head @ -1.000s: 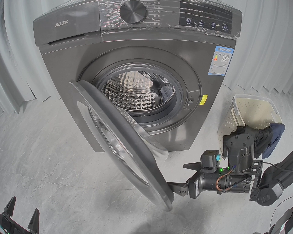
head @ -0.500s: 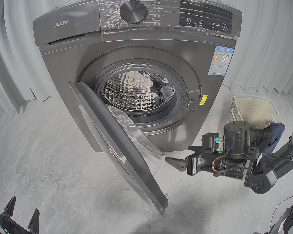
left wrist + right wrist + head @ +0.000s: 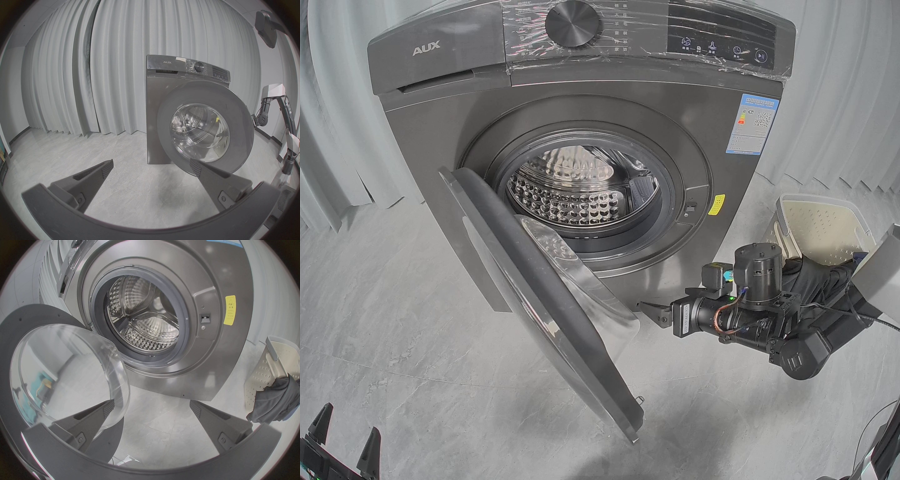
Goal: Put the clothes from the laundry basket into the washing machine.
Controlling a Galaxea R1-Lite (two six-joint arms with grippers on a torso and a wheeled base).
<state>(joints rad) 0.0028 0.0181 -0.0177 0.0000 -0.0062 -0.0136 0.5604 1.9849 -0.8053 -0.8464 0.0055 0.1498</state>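
The right gripper (image 3: 651, 310) hung released, its two fingers (image 3: 90, 415) spread wide with nothing between them. It sat low over the floor (image 3: 425, 350), just in front of the lower right corner of the one washing machine (image 3: 444, 125), between the machine's open door (image 3: 506, 262) and the laundry basket (image 3: 831, 219).

The left gripper (image 3: 347, 431) was well apart from all of this, down at the robot's left. It too was released and empty, its two fingers (image 3: 90, 175) parted and pointed toward the outer face of the door.

The single round door stood swung out on its left hinge, its domed glass facing the right gripper. Behind it the drum (image 3: 575, 187) lay open, showing its perforated steel wall.

One pale perforated basket stood on the floor just to the right of the machine. The clothes (image 3: 822, 281) were still there, a dark bundle draped over the basket's near rim, touching it. How many pieces made up the bundle could not be told
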